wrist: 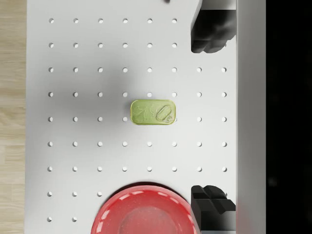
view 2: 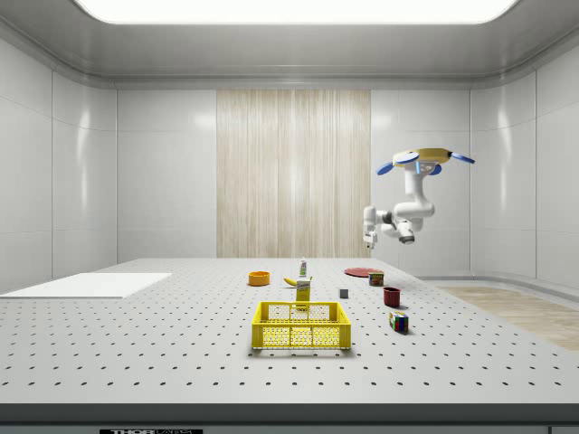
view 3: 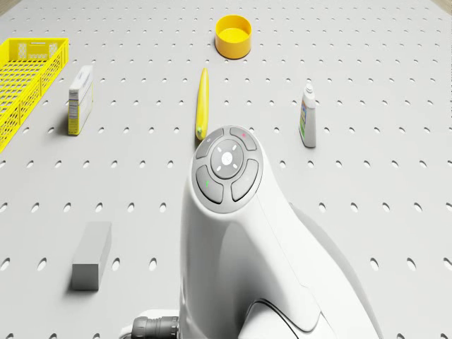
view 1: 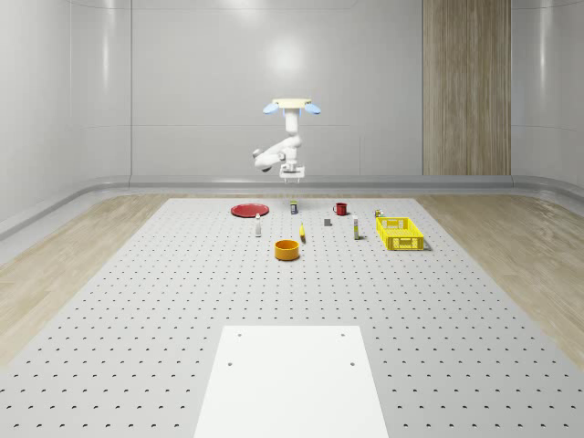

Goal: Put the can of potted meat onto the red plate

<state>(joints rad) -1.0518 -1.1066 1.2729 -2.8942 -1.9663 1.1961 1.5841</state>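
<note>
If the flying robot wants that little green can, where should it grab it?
Probably from straight above, closing the gripper across the two long sides of the can of potted meat. It stands alone on the table, its rounded rectangular top facing up.

The drone (view 1: 292, 105) hovers high up at the far end of the table. Its white arm (view 1: 288, 137) hangs down under it and bends at the elbow. The gripper (wrist: 209, 117) points straight down, and its two black fingers (wrist: 210, 31) are spread wide apart.
</note>
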